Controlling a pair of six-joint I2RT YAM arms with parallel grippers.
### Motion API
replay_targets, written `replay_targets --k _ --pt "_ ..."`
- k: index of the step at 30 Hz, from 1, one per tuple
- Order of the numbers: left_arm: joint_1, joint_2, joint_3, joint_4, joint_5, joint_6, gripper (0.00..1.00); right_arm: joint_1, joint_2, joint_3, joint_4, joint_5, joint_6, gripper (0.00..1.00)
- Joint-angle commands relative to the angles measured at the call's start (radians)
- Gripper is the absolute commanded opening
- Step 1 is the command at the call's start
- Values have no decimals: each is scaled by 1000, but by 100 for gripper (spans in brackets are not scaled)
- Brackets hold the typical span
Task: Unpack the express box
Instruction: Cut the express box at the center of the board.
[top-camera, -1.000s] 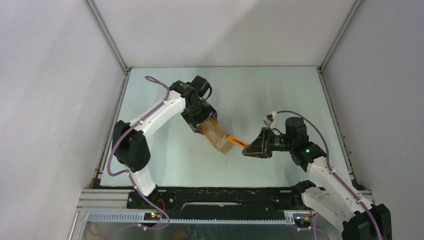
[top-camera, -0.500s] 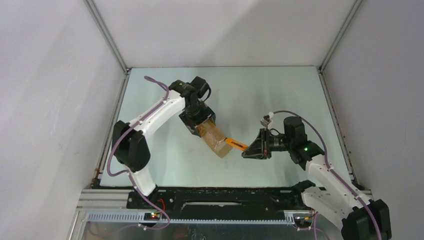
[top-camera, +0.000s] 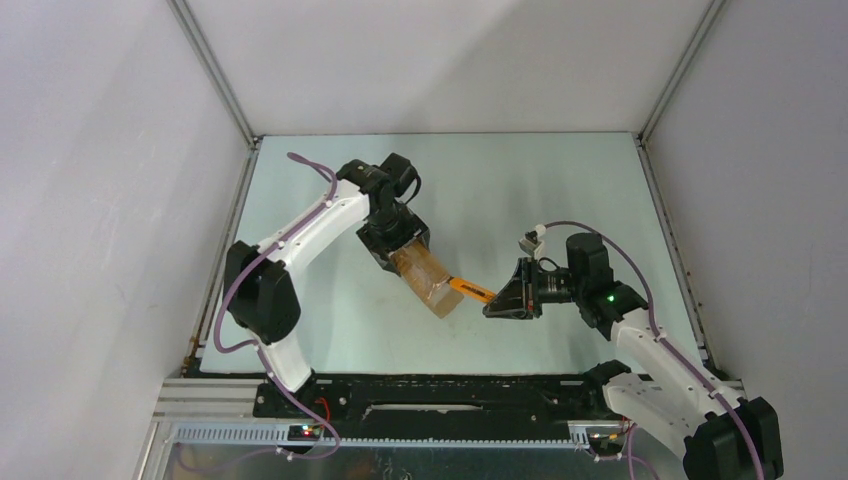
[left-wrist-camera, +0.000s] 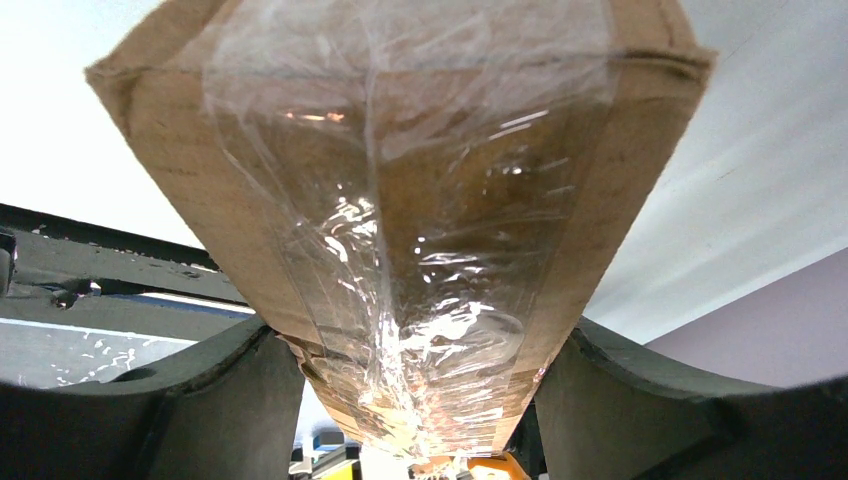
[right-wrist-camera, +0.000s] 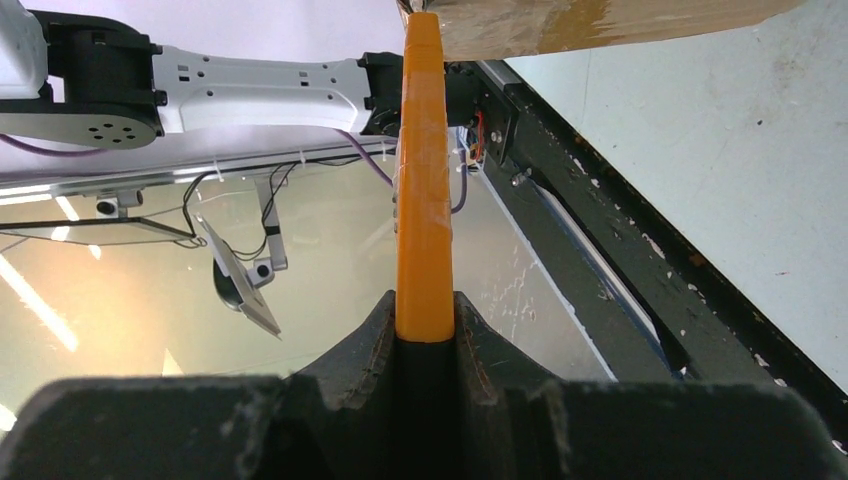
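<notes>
The express box (top-camera: 430, 280), brown cardboard wrapped in wrinkled clear tape, hangs tilted above the table mat. My left gripper (top-camera: 403, 248) is shut on its upper end. In the left wrist view the express box (left-wrist-camera: 420, 190) fills the frame, clamped between both dark fingers (left-wrist-camera: 225, 400). My right gripper (top-camera: 498, 298) is shut on an orange utility knife (top-camera: 471, 289), whose tip touches the box's lower right edge. In the right wrist view the utility knife (right-wrist-camera: 424, 200) runs straight up from my right gripper (right-wrist-camera: 425, 325) to the corner of the express box (right-wrist-camera: 600, 22).
The pale green mat (top-camera: 560, 190) lies inside white walls with metal corner posts (top-camera: 215, 75). A black base rail (top-camera: 430, 392) runs along the near edge, where both arms are bolted.
The left arm has drawn the box slightly left and toward the near edge. The right gripper with the knife has followed a little, its tip staying at the box's edge.
</notes>
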Motion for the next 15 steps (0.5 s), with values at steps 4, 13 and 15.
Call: replay_targets --k 4,13,15 --pt "14 -4 -16 -37 26 -37 44 8 -21 34 39 -85 -41 0" --pt "-2 -6 -22 -5 47 -71 44 107 36 35 150 -40 23 0" --pt "-7 2 -10 -7 48 -73 44 129 48 35 170 -25 34 0"
